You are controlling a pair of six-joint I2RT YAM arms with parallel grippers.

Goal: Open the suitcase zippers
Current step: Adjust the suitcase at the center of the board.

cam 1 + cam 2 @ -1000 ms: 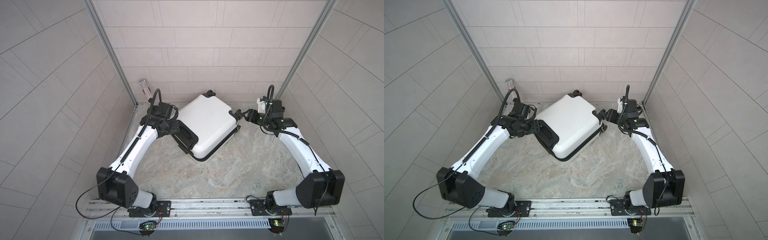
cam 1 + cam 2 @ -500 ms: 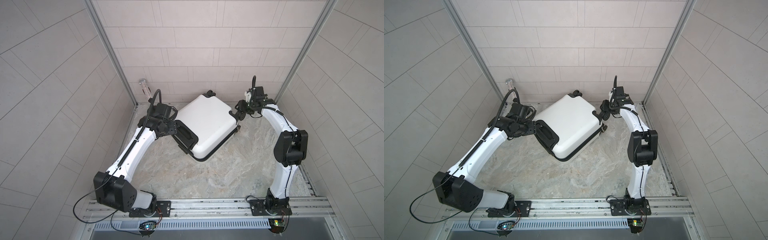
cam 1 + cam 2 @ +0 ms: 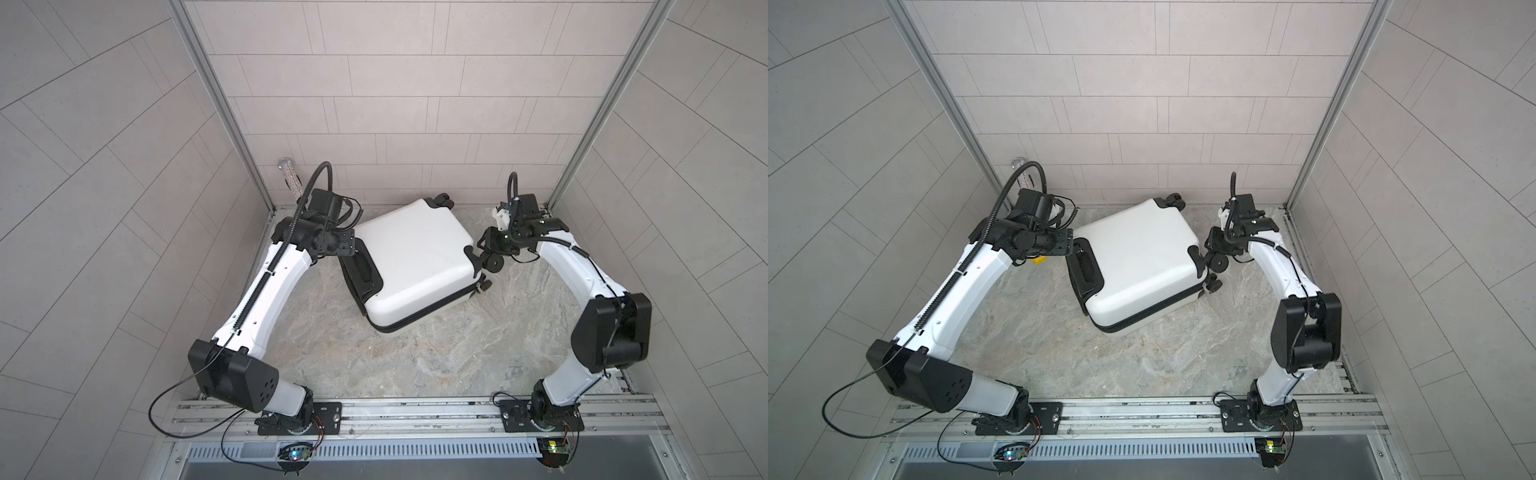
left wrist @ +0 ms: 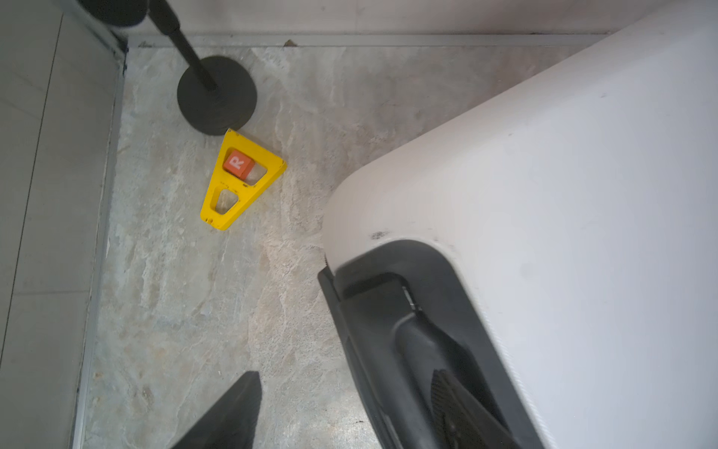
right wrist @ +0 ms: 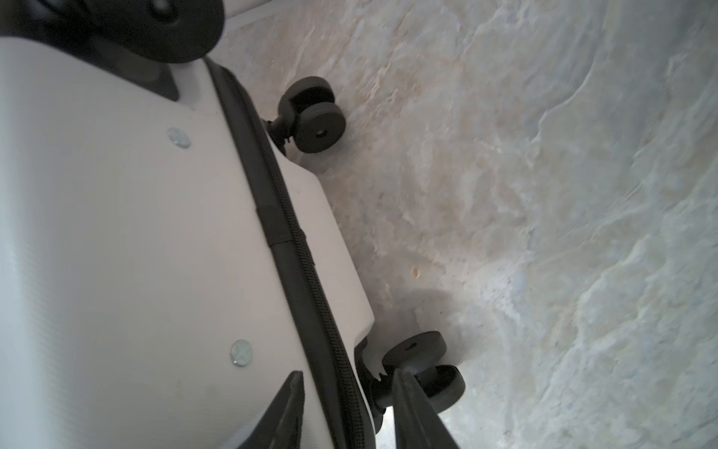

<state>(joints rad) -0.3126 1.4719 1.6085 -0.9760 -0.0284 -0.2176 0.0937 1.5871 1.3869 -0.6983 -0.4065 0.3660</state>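
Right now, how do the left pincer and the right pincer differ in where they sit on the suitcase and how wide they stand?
The left pincer is at the suitcase's handle end; the right pincer is at its wheel end. The left pincer's jaws stand wide, one finger over the floor, one over the black handle panel; the right pincer's stand narrower, straddling the zipper band. Both are open and hold nothing.

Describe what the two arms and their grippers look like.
The left arm and right arm have white shells, black joints, ribbed black hose looping at each wrist, thin black cables near the bases. The left gripper and right gripper have black tapered fingers.
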